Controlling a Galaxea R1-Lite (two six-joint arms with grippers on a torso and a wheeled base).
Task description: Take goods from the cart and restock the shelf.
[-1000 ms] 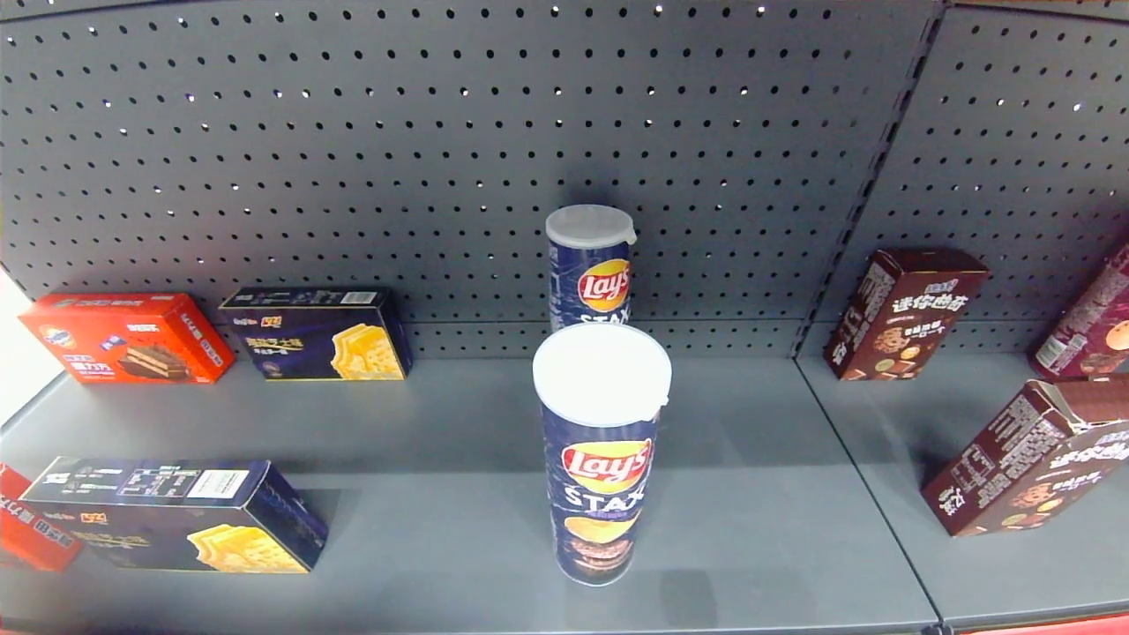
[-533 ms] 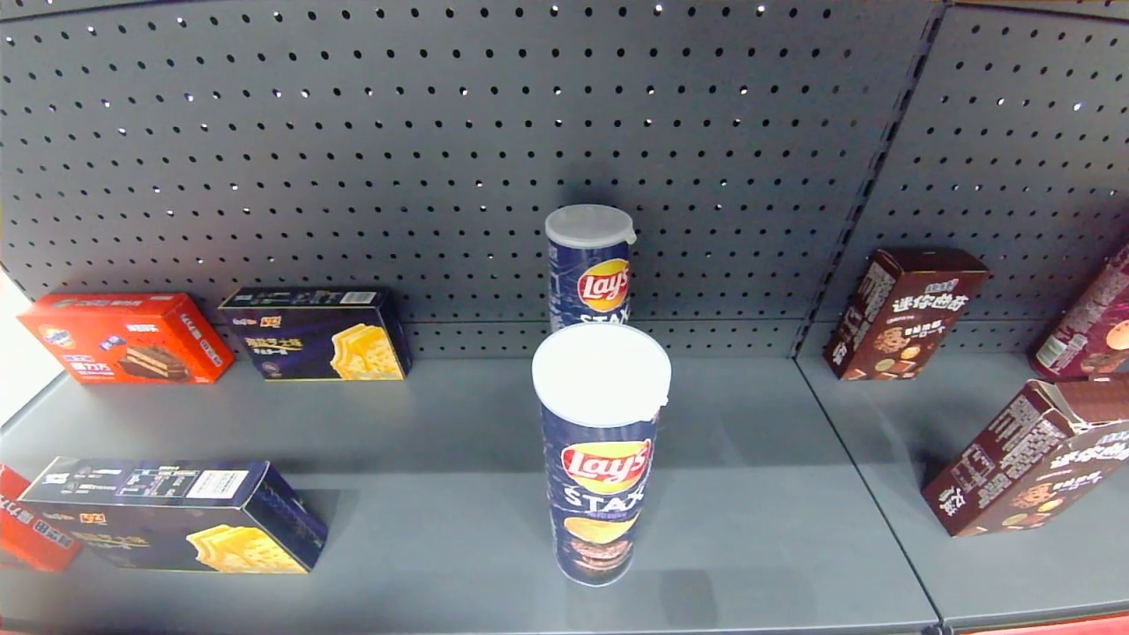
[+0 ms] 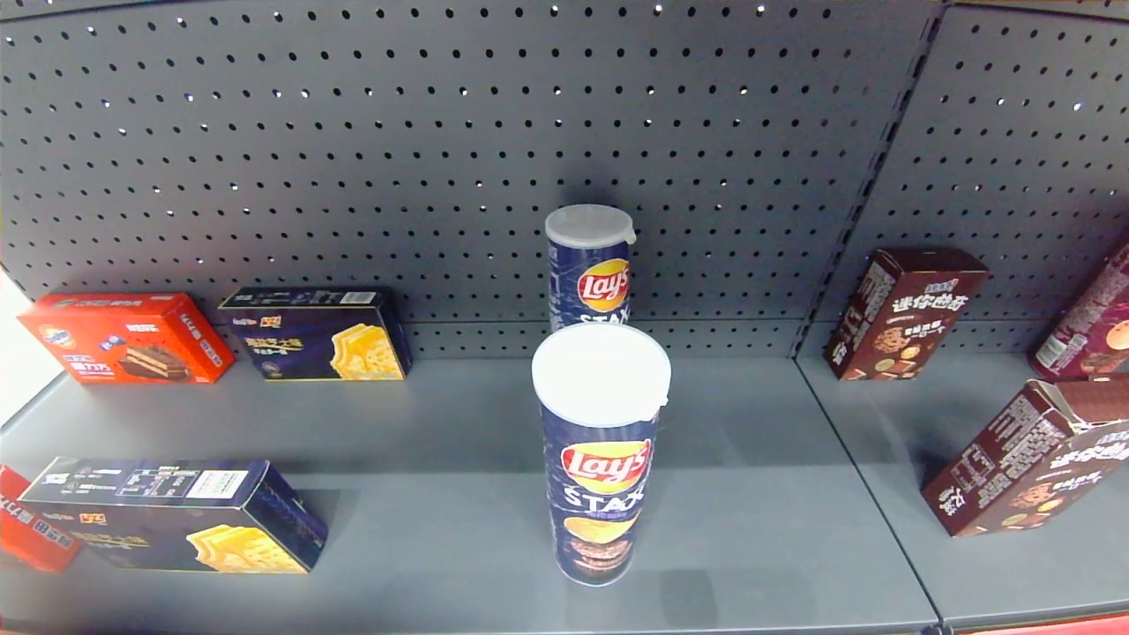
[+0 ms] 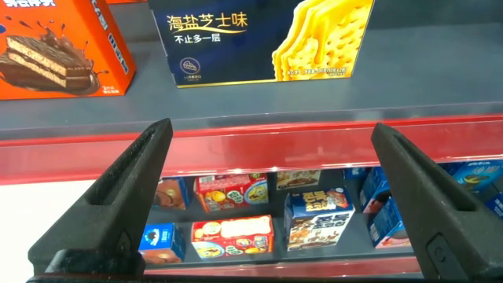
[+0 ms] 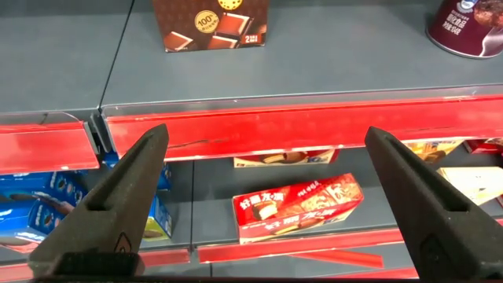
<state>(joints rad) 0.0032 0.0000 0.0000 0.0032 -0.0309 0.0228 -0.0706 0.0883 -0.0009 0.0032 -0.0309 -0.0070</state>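
A grey metal shelf [image 3: 423, 441] with a perforated back panel [image 3: 353, 132] carries snack goods. Two tall chip cans stand upright at its middle, one behind the other. The front chip can [image 3: 601, 476] is dark blue, with a red and yellow emblem, a picture of chips lower down and a flat white lid. It stands near the shelf's front edge. The rear chip can [image 3: 589, 269] has the same dark blue wrap and a cloudy translucent lid. It stands close to the back panel, its lower part hidden by the front can.

To the left, a red cake box [image 3: 128, 338] and a navy cracker box [image 3: 317, 333] sit side by side at the back. A second navy cracker box [image 3: 176, 514] lies nearer the front. On the adjoining section to the right, a brown biscuit box [image 3: 901, 313] stands tilted at the back and another brown box [image 3: 1028, 454] leans nearer the front.

The left hand [image 4: 271, 130] is spread wide and holds nothing. It faces a red edge strip [image 4: 314, 145], with a cake box and a cracker box on the shelf beyond. The right hand [image 5: 267, 132] is also spread wide and empty. It faces a red strip [image 5: 314, 126], with a brown box on the shelf beyond.
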